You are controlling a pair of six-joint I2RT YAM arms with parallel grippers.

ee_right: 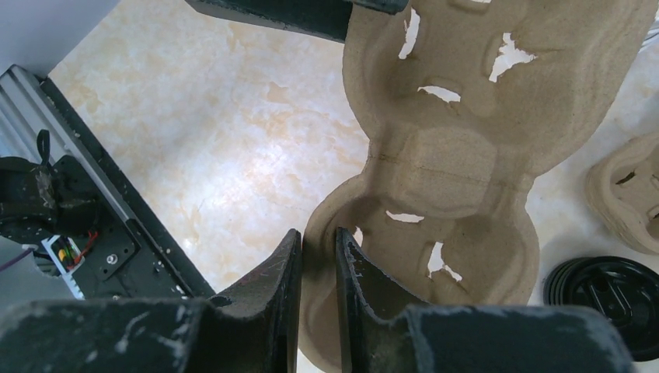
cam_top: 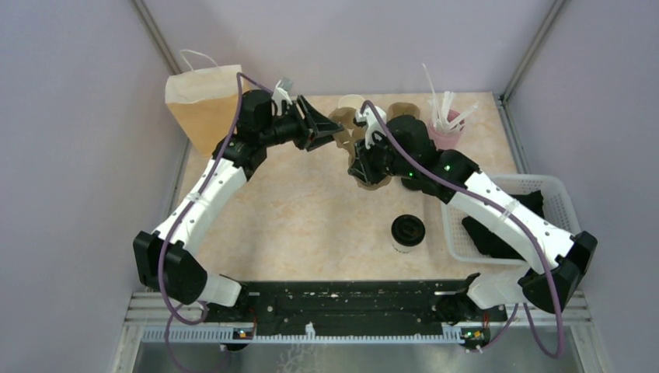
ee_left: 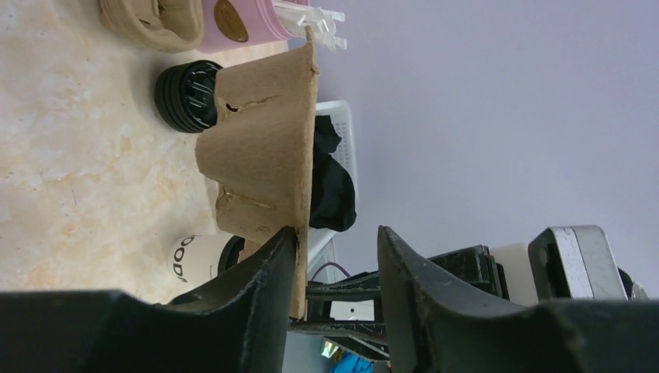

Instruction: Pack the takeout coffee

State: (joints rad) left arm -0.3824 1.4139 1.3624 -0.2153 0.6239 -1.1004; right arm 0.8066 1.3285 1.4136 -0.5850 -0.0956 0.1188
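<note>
The takeout coffee (cam_top: pixel 407 233), a small white cup with a black lid, stands upright on the table in front of my right arm; it also shows in the left wrist view (ee_left: pixel 194 260). My right gripper (cam_top: pixel 359 167) (ee_right: pixel 319 249) is shut on the rim of a brown pulp cup carrier (ee_right: pixel 458 155) (cam_top: pixel 371 183) and holds it off the table. My left gripper (cam_top: pixel 322 128) (ee_left: pixel 336 249) is open at the carrier's other end (ee_left: pixel 264 155). The carrier's edge sits between the jaws, against one finger (ee_left: pixel 276 264).
A brown paper bag (cam_top: pixel 203 109) stands at the back left. A white basket (cam_top: pixel 544 186) with black things in it sits at the right. More carriers (ee_right: pixel 629 194), black lids (ee_left: pixel 186 97) (ee_right: pixel 606 299), white cups (cam_top: pixel 351 101) and a pink cup of stirrers (cam_top: pixel 447 128) line the back.
</note>
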